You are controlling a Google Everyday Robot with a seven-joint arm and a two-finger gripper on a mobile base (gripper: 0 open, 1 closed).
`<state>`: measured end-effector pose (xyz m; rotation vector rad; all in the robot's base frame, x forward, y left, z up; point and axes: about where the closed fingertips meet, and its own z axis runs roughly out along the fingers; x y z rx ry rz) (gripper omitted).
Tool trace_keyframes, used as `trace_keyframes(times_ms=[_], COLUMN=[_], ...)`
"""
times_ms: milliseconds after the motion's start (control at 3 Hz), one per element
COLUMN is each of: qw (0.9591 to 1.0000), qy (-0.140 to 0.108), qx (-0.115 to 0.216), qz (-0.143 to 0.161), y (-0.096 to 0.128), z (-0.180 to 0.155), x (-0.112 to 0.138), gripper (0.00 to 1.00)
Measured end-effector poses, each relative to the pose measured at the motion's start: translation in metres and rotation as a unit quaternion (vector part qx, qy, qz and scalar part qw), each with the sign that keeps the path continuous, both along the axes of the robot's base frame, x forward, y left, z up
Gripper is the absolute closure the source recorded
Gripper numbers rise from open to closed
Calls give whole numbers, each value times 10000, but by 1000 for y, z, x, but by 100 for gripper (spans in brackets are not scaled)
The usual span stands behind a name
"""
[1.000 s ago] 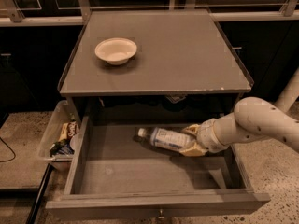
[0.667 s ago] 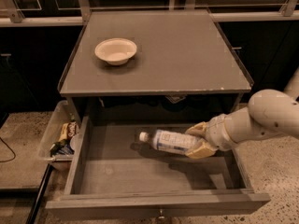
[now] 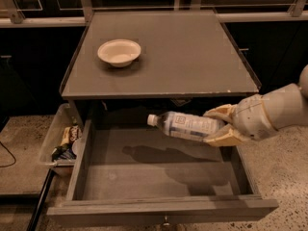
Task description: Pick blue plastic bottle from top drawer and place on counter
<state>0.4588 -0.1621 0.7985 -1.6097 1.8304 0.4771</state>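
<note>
The blue plastic bottle [image 3: 185,125] is clear with a white cap and a pale label. It lies sideways in the air, cap to the left, above the open top drawer [image 3: 144,177], with its shadow on the drawer bottom. My gripper [image 3: 219,126] comes in from the right and is shut on the bottle's base end, one tan finger above it and one below. The grey counter [image 3: 192,57] is just above and behind the bottle, its chipped front edge level with the gripper.
A white bowl [image 3: 119,52] sits on the counter's left part. A clear plastic bin of snack packets [image 3: 62,141] stands left of the drawer. My pale arm [image 3: 279,109] enters from the right. Speckled floor lies on both sides.
The gripper has lifted the bottle up off the drawer bottom and a little to the right. The bottle now hangs near the counter's front edge.
</note>
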Motion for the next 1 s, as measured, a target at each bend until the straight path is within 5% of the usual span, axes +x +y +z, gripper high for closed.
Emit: trace_keyframes(times_ms=[667,1000], qw=[9974,9974], qy=[-691,-691], qx=[-4,-4], qz=[-187,-187], y=[-15,-15], z=[99,99], x=[29,29], gripper=[100,100])
